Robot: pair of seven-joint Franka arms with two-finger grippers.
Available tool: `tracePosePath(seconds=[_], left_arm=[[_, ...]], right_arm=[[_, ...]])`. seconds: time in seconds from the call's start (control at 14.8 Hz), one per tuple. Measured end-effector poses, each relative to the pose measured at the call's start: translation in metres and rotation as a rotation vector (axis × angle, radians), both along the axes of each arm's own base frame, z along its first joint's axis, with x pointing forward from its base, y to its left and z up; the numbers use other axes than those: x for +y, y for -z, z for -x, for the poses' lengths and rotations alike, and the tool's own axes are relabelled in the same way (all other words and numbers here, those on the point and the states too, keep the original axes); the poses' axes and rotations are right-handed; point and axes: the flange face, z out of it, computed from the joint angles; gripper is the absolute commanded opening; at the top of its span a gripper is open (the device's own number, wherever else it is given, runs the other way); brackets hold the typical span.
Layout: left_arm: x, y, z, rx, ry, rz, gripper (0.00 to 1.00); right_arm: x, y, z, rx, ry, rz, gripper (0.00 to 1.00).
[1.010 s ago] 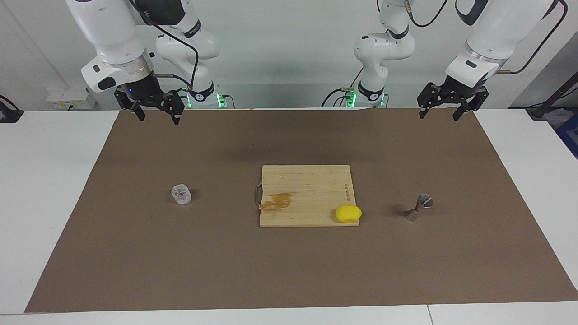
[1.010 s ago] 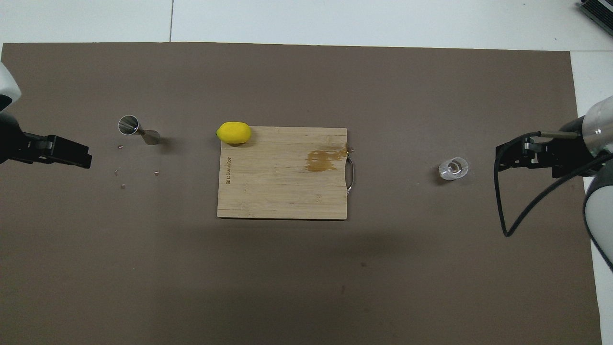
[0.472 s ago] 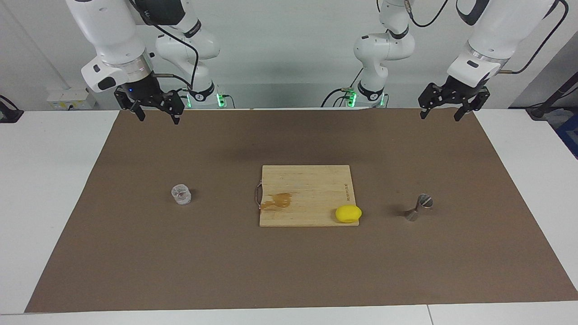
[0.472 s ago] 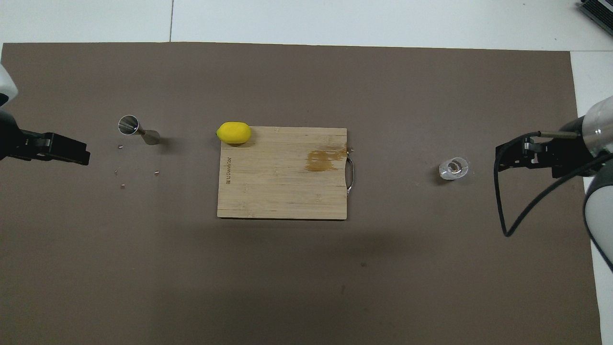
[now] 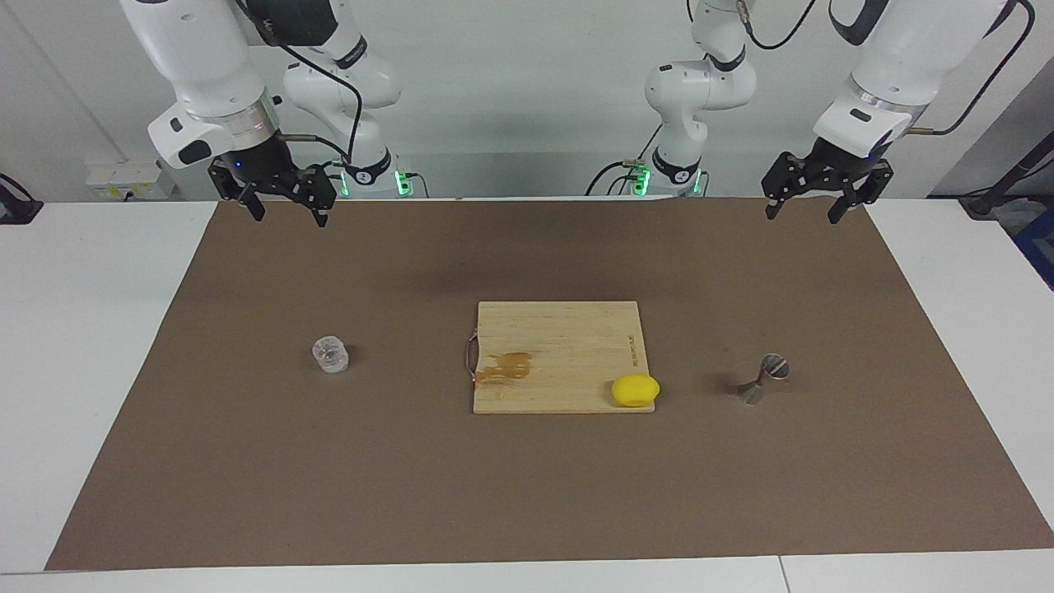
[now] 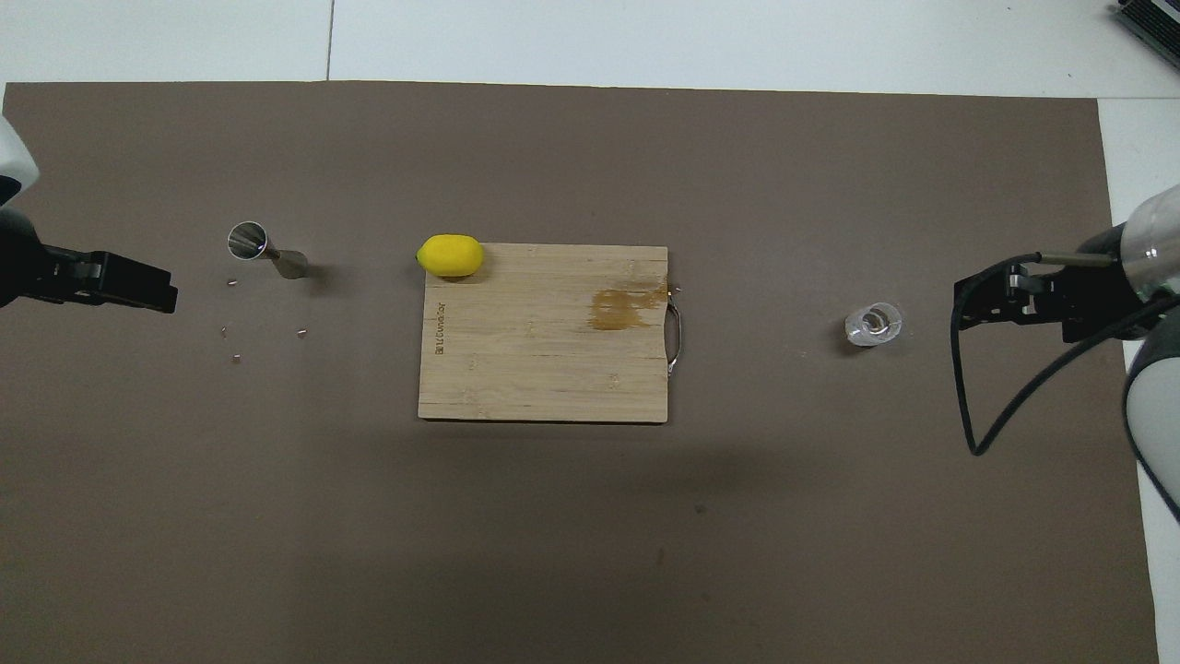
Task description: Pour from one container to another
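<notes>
Both my claws hang spread wide and empty above the edge of the brown mat [image 5: 247, 461] nearest my bases: my right claw [image 5: 284, 207] toward the tumbler's end of the worktop [image 5: 74, 329], my left claw [image 5: 804, 203] toward the jigger's end. The glass tumbler [image 5: 330, 355] stands upright on the mat, well apart from the cutting board [image 5: 560, 338] and its lemon [image 5: 635, 389]. The metal jigger [image 5: 763, 379] stands beside the board toward my left arm's end. Nothing is grasped yet, so the step in hand looks like reaching for the tumbler. I would bring my right claw down squarely around its wall, close gently, and keep it level until it is over the jigger's narrow mouth.
</notes>
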Motion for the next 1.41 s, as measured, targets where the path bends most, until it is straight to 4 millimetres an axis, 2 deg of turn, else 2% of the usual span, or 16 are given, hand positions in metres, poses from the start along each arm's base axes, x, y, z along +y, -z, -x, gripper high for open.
tracePosePath(seconds=[0.4, 0.54, 0.74, 1.01, 1.15, 1.41], left_arm=[[0.002, 0.005, -0.001, 0.012, -0.008, -0.001, 1.0], [0.012, 0.024, -0.006, 0.063, -0.028, -0.004, 1.0], [0.04, 0.067, -0.024, 0.152, -0.111, -0.007, 1.0], [0.082, 0.118, -0.053, 0.244, -0.363, 0.027, 1.0], [0.102, 0.133, -0.062, 0.275, -0.539, 0.085, 1.0], [0.139, 0.148, -0.07, 0.355, -0.979, 0.232, 1.0]], right_arm=[[0.0, 0.0, 0.0, 0.0, 0.0, 0.0, 1.0], [0.0, 0.0, 0.0, 0.0, 0.0, 0.0, 1.0], [0.0, 0.0, 0.0, 0.0, 0.0, 0.0, 1.0], [0.0, 0.0, 0.0, 0.0, 0.0, 0.0, 1.0], [0.0, 0.0, 0.0, 0.0, 0.0, 0.0, 1.0], [0.0, 0.0, 0.0, 0.0, 0.0, 0.0, 1.0]])
